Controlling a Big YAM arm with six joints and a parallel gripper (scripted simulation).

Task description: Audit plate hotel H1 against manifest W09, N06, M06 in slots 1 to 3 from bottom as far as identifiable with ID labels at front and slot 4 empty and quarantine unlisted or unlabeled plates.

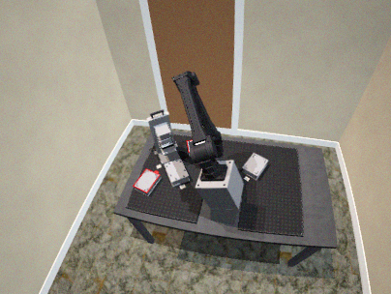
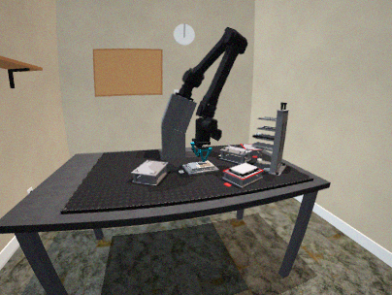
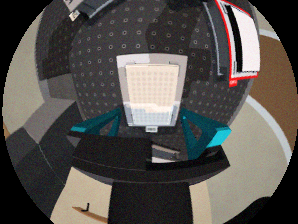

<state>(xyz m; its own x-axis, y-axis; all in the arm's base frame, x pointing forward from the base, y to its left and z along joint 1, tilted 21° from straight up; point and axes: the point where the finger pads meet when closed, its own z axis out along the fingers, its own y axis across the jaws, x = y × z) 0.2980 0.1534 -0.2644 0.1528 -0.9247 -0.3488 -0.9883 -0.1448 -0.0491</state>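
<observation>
The teal fingers stood wide, empty, above a white multiwell plate (image 3: 153, 90) on a grey nest at the black desk's (image 2: 97, 194) centre, toward twelve o'clock in the wrist view. Descend squarely; straddle both long sides evenly.

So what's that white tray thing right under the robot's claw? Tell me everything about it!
It is a flat, rectangular plate, pale with a grey rim, and its top is a grid of tiny wells. It lies level on a grey nest on the dark dotted mat, right way up, near the arm's grey pedestal. The open gripper hangs just above it with teal fingers spread on either side, not holding it. Any label is too small to read.
</observation>
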